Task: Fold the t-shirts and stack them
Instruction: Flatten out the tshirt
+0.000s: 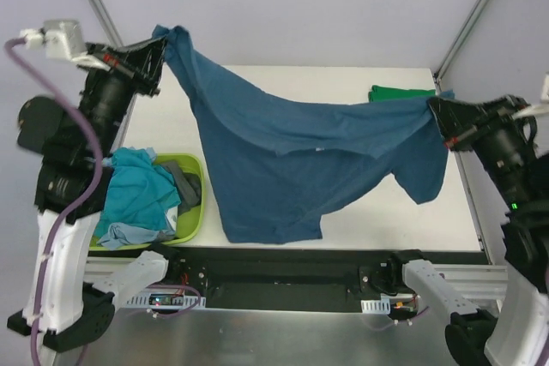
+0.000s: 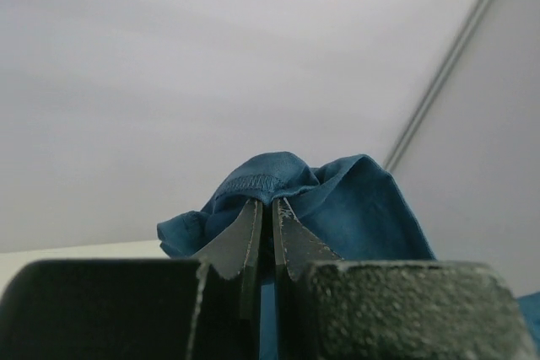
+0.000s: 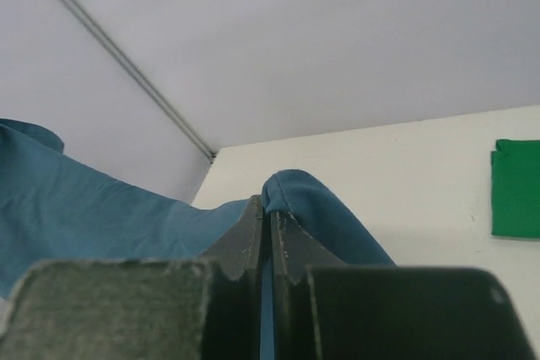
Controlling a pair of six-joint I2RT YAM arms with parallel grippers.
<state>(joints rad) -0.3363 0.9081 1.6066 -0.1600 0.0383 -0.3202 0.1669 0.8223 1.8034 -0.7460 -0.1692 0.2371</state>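
You are holding the dark teal-blue t-shirt point(image 1: 292, 160) spread above the counter point(image 1: 403, 212), with its middle sagging. The left claw point(image 2: 272, 212) is clamped on a bunched, stitched hem. The right claw point(image 3: 268, 208) is clamped on a folded edge. Expect light, limp cloth that slips easily. Take hold at seams or corners, where the doubled fabric likely grips best.

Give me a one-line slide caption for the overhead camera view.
Left gripper and right gripper stretch a dark teal t-shirt over the table, folded green t-shirt behind, basket of tees at left.
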